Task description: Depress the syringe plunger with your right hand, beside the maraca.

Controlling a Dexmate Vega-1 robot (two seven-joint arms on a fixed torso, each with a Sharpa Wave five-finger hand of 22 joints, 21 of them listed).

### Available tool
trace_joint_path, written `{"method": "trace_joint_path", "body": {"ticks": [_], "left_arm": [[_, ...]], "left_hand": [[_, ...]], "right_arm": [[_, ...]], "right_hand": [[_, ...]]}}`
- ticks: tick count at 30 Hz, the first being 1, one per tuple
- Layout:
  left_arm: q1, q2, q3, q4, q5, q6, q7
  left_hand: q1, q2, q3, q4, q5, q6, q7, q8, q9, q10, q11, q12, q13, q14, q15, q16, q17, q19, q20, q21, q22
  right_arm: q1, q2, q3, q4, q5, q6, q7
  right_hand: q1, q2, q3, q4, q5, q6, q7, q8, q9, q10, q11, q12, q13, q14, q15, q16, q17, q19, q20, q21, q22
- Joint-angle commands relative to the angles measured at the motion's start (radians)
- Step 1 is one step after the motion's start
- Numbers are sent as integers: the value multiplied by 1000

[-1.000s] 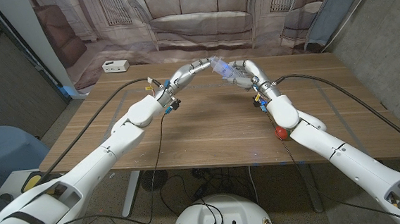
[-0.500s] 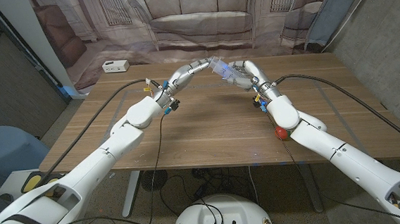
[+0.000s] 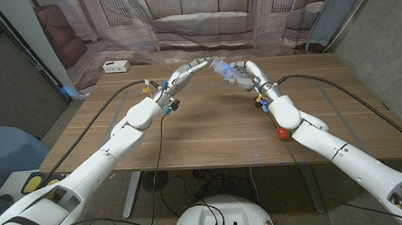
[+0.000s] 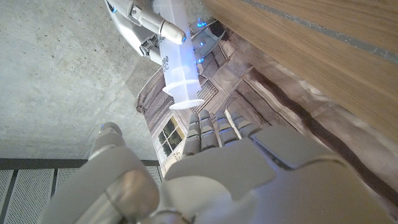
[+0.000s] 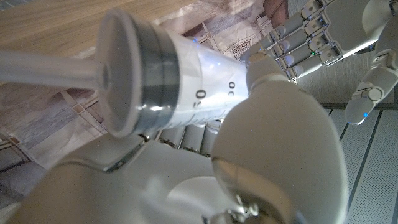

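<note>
A: From the head view, where's the syringe (image 3: 223, 69)?
B: Above the far desk (image 3: 209, 126), gripped in my right hand (image 3: 243, 74); left hand (image 3: 187, 71) just beside it, the maraca (image 3: 282, 132) nearer me.
A: Left wrist?
B: Left fingers (image 4: 214, 130) straight, holding nothing, the barrel's flange toward them.
A: Right wrist?
B: Fingers (image 5: 286, 149) wrap the barrel; the rod looks fully in.

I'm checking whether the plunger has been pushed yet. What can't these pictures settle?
- Syringe in the head view: too small and washed out to read plunger depth.
- Nozzle tip in the right wrist view: cut off by the picture's edge.
- Right hand grip in the left wrist view: partly cut off by the edge.
- Maraca: partly hidden beneath the right arm.
</note>
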Motion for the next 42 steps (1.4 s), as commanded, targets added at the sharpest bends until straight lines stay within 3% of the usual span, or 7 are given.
{"method": "trace_joint_path", "body": {"ticks": [1,13,42], "left_arm": [[10,0,-14,5,-14,-9,11],[23,8,-33,-2,-25,1,32],[82,14,-109,-5,-102,12,109]], "left_hand": [[14,-3,6,-3,-2,-4,-2,3,2,-2,-3,-3,0,-5,-2,-3,4,-3,3,3,4],[14,-4,5,-3,-2,-6,-1,6,2,-5,0,-2,0,-8,-2,-3,4,-6,4,2,4],[20,-1,8,-5,-2,-36,-5,3,2,-11,1,0,0,-9,5,0,3,-4,-2,5,4]], "right_arm": [[9,-1,-9,3,-10,-17,5],[23,-13,-13,9,-7,-24,29],[49,-52,-32,-4,-41,-55,81]], "right_hand": [[-25,152,117,109,6,112,-91,4,-1,12,-5,3,2,26,-43,-6,5,0,3,6,6],[-22,152,117,105,6,120,-87,6,-1,25,5,7,2,33,-39,-3,8,5,3,13,6],[-27,148,108,102,3,126,-95,5,-4,26,-8,5,3,35,-43,-5,15,-1,3,24,6]]}}
